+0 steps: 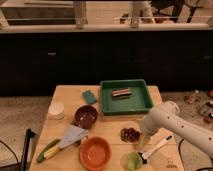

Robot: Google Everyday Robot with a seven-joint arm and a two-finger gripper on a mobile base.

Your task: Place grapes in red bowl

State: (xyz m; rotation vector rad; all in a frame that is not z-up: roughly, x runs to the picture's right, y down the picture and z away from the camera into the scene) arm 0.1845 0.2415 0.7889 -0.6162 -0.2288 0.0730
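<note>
Dark cabinets under a railing stand behind a speckled floor. The wooden table point(65, 95) carries a green tray point(126, 106). The grapes point(130, 134) lie on the wood in front of the tray. The gripper point(142, 142) sits just right of them, and it is open and holds nothing.

Likely a robot lab: gripper point(142, 142) low over wooden table point(111, 128), dark cabinets point(75, 60).

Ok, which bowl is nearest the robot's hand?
The orange bowl, left of the gripper and the grapes; the dark red bowl sits farther left.
</note>
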